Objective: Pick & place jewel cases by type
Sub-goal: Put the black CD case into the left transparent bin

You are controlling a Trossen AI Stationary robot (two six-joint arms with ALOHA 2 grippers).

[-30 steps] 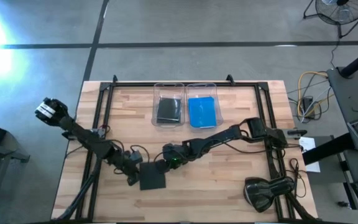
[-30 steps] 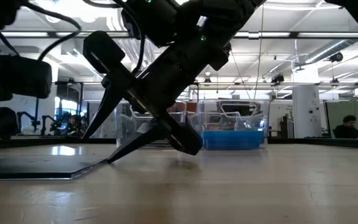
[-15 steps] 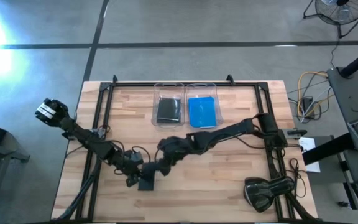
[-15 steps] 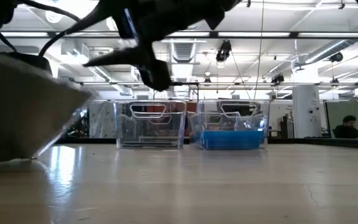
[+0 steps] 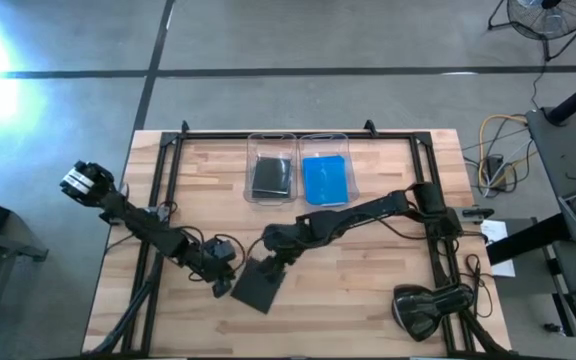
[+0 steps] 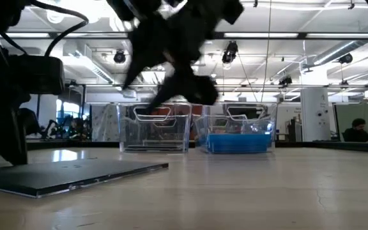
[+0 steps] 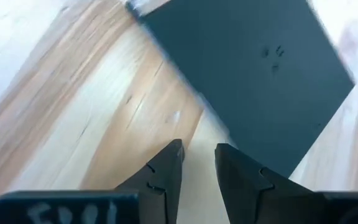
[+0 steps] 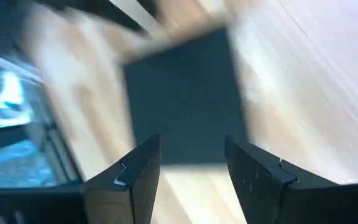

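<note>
Dark jewel case (image 5: 257, 285) lies flat on the bench (image 5: 388, 290), ungripped; my right end effector (image 5: 273, 258) hangs part open above it, left end effector (image 5: 225, 287) nearly closed, empty.

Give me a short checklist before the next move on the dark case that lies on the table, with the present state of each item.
1. Dark jewel case lies flat on the table, free of both grippers: ok.
2. Right gripper part open, well above the case: ok.
3. Left gripper beside the case, fingers only narrowly apart, holding nothing: ok.
4. Left bin holds a dark case, right bin a blue case: ok.
5. Room left in the dark bin: cannot tell.
</note>
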